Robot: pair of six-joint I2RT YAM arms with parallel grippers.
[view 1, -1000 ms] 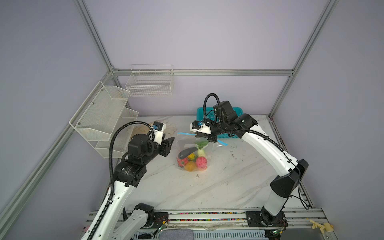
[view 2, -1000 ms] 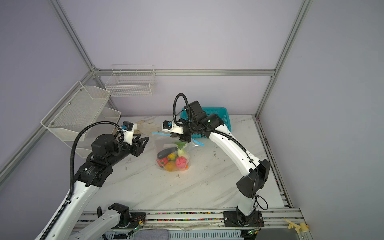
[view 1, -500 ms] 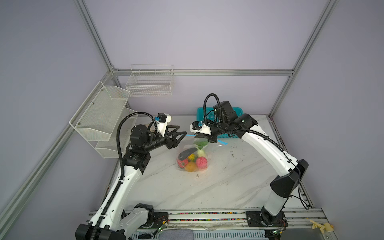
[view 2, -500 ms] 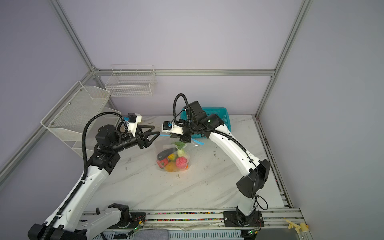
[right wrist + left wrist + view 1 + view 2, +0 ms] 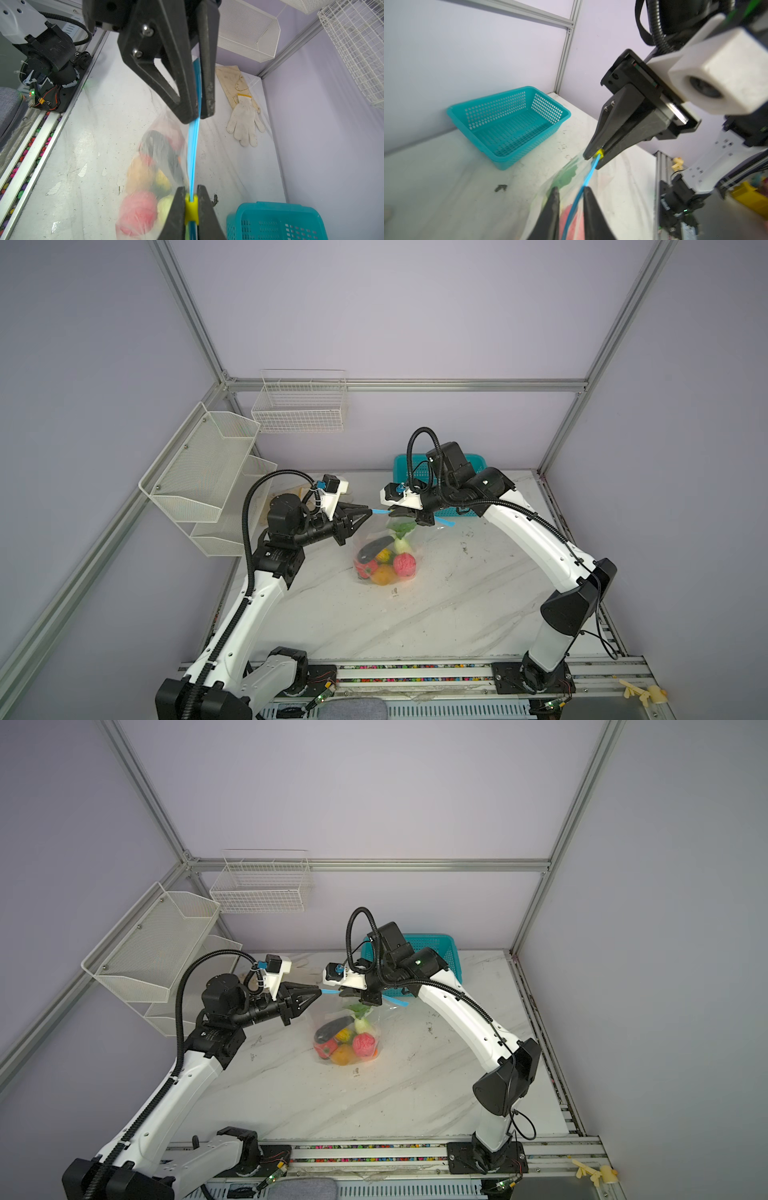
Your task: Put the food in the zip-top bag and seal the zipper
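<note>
A: How is the zip-top bag (image 5: 384, 556) held?
B: Mid-table (image 5: 457, 593), food (image 5: 404, 565) inside: zipper (image 5: 194, 149) pinched by left gripper (image 5: 196, 119), slider (image 5: 191, 209) clamped by right gripper (image 5: 190, 191). Strip is best kept taut, slider drawn straight.

Lit softly from overhead with faint shadows, bowed at the edges, blurring the zip-top bag (image 5: 566, 176) nearest the left wrist lens

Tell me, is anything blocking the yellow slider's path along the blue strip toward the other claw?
Nothing visible. The blue strip runs bare from the yellow slider, pinched in the right claw, to the left claw gripping it; the food sits below it.
</note>
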